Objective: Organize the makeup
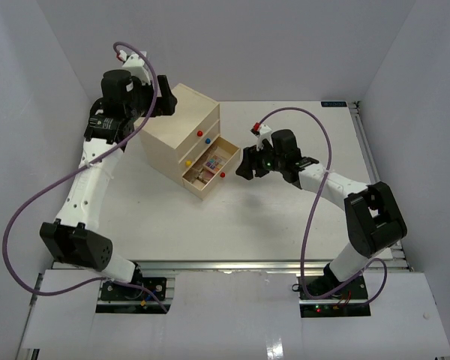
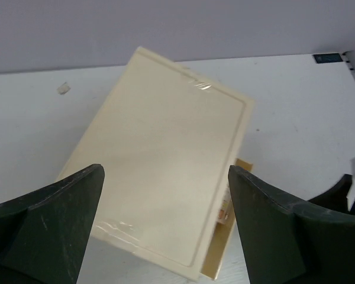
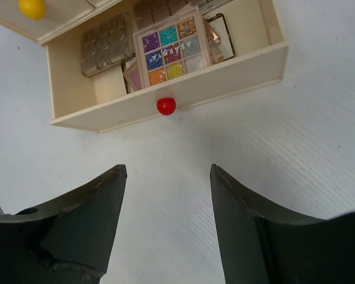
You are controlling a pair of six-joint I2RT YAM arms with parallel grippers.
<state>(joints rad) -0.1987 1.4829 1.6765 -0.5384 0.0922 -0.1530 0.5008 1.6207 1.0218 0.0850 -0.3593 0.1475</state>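
The cream drawer chest [image 1: 181, 124] stands at the back left, its bottom drawer [image 1: 208, 166] pulled out. Makeup lies inside the drawer: a pink palette with coloured squares [image 3: 171, 46], a silver palette [image 3: 106, 42] and other flat cases. The drawer has a red knob [image 3: 166, 106]. My right gripper [image 3: 168, 171] is open and empty, just in front of the red knob, above the table. My left gripper [image 2: 165, 177] is open and empty, held above the chest's top [image 2: 165, 154]. Sponges, bottle, tube and lipstick are out of view.
The chest has a yellow knob [image 3: 32, 7] and a blue knob [image 1: 207, 139] on its shut drawers. White walls stand at the left, back and right. The table's metal front rail [image 1: 225, 266] runs along the near edge.
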